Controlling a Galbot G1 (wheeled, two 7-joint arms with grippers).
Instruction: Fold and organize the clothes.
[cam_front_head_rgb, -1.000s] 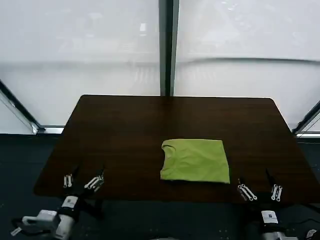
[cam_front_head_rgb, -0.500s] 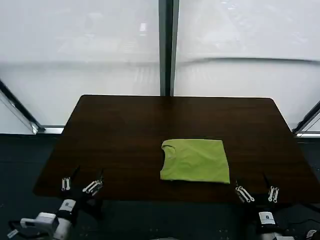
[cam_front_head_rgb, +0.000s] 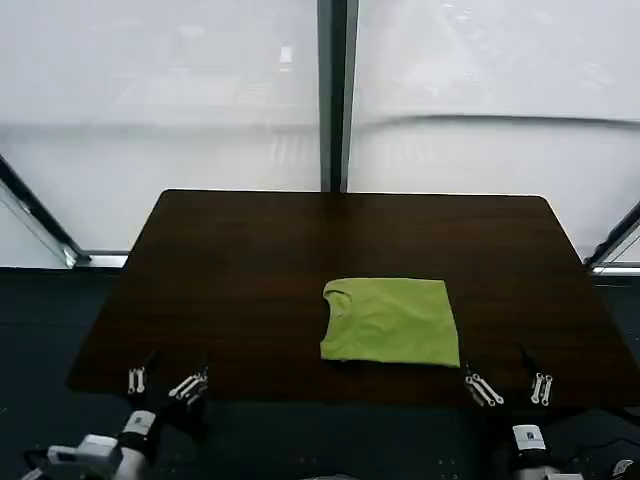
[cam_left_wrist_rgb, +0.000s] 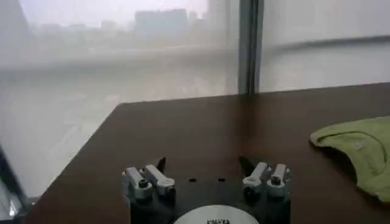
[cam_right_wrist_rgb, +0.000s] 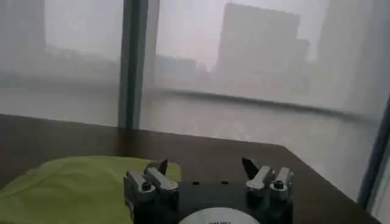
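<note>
- One folded T-shirt (cam_front_head_rgb: 391, 321) is laid flat on the table (cam_front_head_rgb: 250, 260), right of centre
- Left gripper (cam_front_head_rgb: 166, 379) is held wide open at the near edge
- Right gripper (cam_front_head_rgb: 508, 384) likewise, empty

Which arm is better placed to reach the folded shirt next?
Probably the right. The right gripper hangs open just off the green shirt's near corner; the left gripper, also open, sits much farther away across bare table.
</note>
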